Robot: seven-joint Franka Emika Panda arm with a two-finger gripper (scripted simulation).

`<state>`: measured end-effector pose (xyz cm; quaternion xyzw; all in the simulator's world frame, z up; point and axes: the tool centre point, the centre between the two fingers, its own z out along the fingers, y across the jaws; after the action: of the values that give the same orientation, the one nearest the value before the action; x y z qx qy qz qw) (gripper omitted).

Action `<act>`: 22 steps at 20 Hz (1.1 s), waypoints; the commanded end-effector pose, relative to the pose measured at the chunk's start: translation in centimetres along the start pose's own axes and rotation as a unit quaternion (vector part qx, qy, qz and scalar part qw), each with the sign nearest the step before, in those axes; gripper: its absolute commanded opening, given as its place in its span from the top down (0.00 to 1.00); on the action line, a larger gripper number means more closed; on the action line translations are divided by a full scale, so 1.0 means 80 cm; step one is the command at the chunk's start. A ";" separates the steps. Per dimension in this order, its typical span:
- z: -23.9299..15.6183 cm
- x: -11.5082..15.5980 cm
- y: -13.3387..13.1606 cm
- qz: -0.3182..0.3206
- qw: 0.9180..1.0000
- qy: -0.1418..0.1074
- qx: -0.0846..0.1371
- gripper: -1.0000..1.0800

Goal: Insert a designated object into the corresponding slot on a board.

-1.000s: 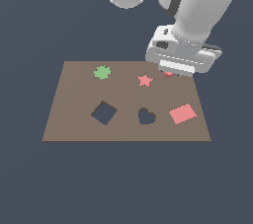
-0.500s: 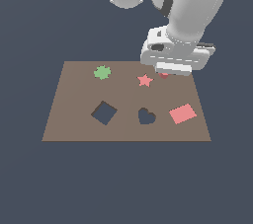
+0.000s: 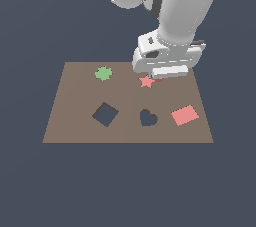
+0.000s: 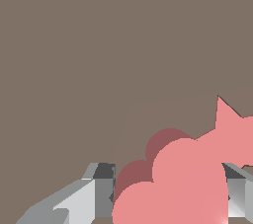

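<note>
In the wrist view the pink-red heart block [image 4: 173, 188] sits between my gripper [image 4: 170, 191] fingers, which press on both its sides; both grey fingers show clearly. Part of the flat star [image 4: 237, 134] is covered by the heart's edge. From the exterior view, my gripper [image 3: 161, 75] hangs low over the far part of the brown board [image 3: 75, 121], just beside the star [image 3: 146, 81], and only a sliver of the heart block [image 3: 159, 78] shows under the hand. The dark heart-shaped slot [image 3: 148, 118] lies nearer the front edge, apart from the gripper.
A dark diamond-turned square hole [image 3: 105, 114] lies toward the exterior view's left of the slot. A flat pink-red square [image 3: 184, 115] lies toward its right. A green shape [image 3: 103, 73] sits at the board's far left. The arm's bulk rises above the board's far edge.
The gripper has drifted toward the exterior view's left and slightly nearer, carrying the heart block along, and now stands next to the star.
</note>
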<state>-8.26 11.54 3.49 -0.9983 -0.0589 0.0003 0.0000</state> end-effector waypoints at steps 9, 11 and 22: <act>-0.002 0.025 0.047 -0.178 0.984 0.000 0.000 1.00; -0.002 0.031 0.055 -0.212 0.977 0.000 0.000 1.00; -0.004 0.079 0.089 -0.399 0.917 0.000 0.000 1.00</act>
<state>-1.81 5.45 3.79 -0.9045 -0.4265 0.0000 -0.0001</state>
